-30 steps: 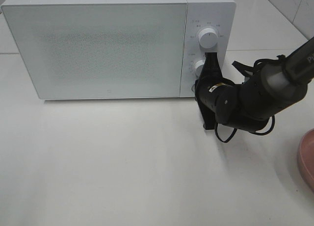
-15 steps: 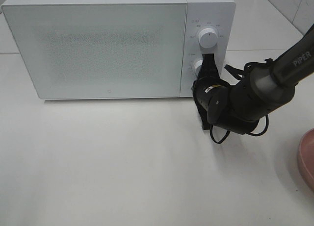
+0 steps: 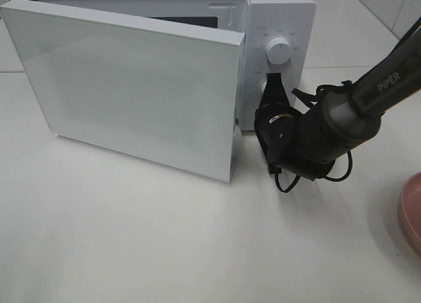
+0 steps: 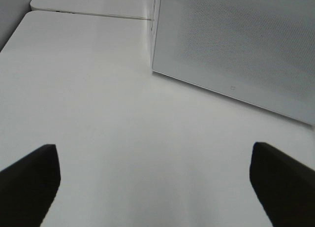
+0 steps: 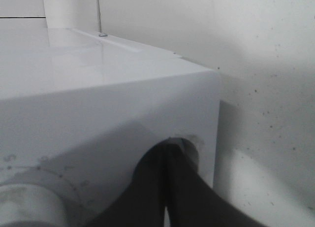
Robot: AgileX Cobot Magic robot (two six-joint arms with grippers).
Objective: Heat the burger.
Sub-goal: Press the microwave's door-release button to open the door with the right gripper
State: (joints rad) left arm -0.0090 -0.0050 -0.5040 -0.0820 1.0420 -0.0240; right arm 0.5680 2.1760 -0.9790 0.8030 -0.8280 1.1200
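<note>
Left wrist alone showed left gripper (image 4: 152, 153) spread wide; right gripper (image 3: 272, 86) pinched shut; flat white microwave door (image 3: 131, 86), at its nine o'clock, had swung ajar.

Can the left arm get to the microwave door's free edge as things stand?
Likely yes: the door stands ajar, its free edge off the body, bare table before the open left end effector. The shut right end effector at the control panel crowds that edge.
</note>
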